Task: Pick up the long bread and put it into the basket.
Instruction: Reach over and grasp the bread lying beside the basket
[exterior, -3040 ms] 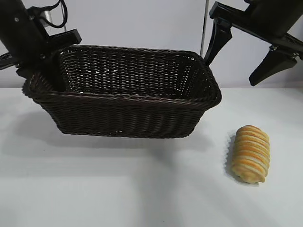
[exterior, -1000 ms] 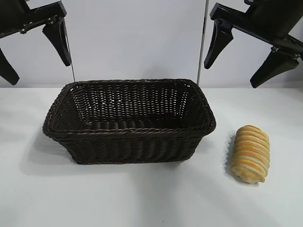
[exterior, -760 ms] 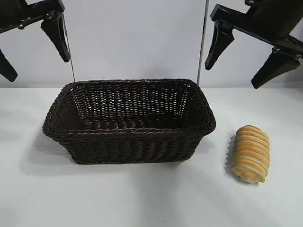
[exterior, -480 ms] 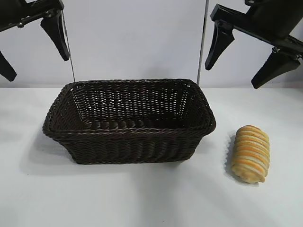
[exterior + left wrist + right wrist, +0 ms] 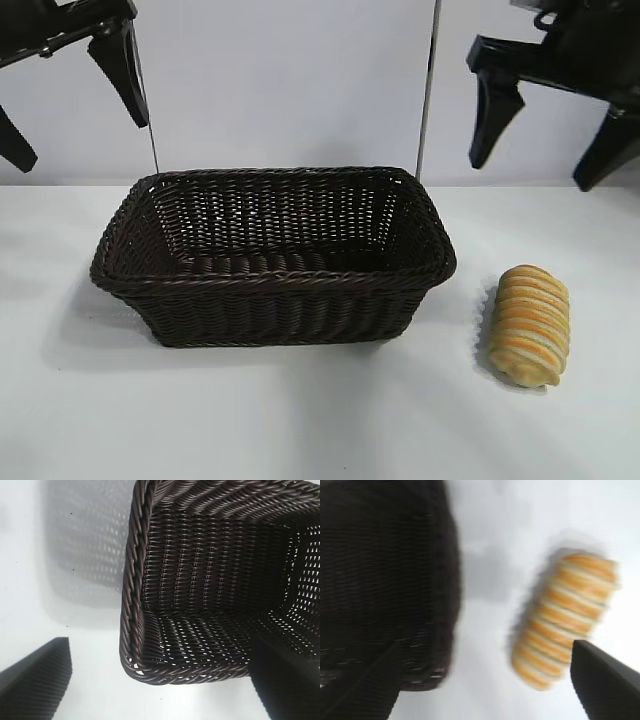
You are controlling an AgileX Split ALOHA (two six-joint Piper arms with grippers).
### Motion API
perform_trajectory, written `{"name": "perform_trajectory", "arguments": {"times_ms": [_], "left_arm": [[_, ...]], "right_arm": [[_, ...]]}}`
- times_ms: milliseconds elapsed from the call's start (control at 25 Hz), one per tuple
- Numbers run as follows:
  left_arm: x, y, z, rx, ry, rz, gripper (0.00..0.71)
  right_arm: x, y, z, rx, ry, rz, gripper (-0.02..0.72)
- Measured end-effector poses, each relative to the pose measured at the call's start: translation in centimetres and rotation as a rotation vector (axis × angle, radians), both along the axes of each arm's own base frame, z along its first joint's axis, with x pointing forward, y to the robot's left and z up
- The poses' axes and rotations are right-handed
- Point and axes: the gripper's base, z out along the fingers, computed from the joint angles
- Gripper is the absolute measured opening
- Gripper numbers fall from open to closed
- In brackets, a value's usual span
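Note:
The long bread (image 5: 529,323), golden-yellow with pale and orange ridges, lies on the white table to the right of the basket (image 5: 270,282); the right wrist view shows the long bread (image 5: 565,617) and the basket (image 5: 385,580) too. The dark brown wicker basket has nothing in it. My right gripper (image 5: 550,145) hangs open high above the bread, nothing between its fingers. High over the basket's left end, my left gripper (image 5: 70,115) is open and empty. The left wrist view looks down into the basket (image 5: 200,595).
A white table (image 5: 300,420) carries everything, with a pale wall behind. A thin vertical pole (image 5: 428,90) rises behind the basket's right end. Bare table lies in front of the basket and around the bread.
The right gripper has shifted to the right and lower, towards the bread. The left gripper, basket and bread have stayed put over the last second.

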Motion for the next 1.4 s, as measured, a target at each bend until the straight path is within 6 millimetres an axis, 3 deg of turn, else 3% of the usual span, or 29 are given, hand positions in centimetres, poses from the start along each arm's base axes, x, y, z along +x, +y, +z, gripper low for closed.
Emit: {"name": "perform_trajectory", "arguments": {"times_ms": [360, 680, 960, 1160, 1280, 1400], "left_arm": [[0.0, 0.0, 0.0, 0.000, -0.003, 0.001, 0.694], [0.0, 0.0, 0.0, -0.001, -0.004, 0.001, 0.694], [0.0, 0.0, 0.0, -0.001, -0.004, 0.001, 0.694], [0.0, 0.0, 0.0, -0.001, -0.003, 0.001, 0.694], [0.0, 0.0, 0.0, -0.001, -0.003, 0.001, 0.694], [0.0, 0.0, 0.0, -0.001, -0.003, 0.001, 0.694]], "right_arm": [[-1.6, 0.4, -5.7, 0.125, -0.064, -0.080, 0.655], [-2.5, 0.4, -8.0, 0.153, -0.138, -0.122, 0.655], [-1.9, 0.6, -9.5, 0.182, -0.148, -0.163, 0.655], [-1.6, 2.5, -11.5, 0.184, -0.116, -0.123, 0.643], [-1.6, 3.8, -12.3, 0.191, -0.099, -0.103, 0.477], [-1.6, 4.1, -12.3, 0.206, -0.099, -0.134, 0.184]]}}
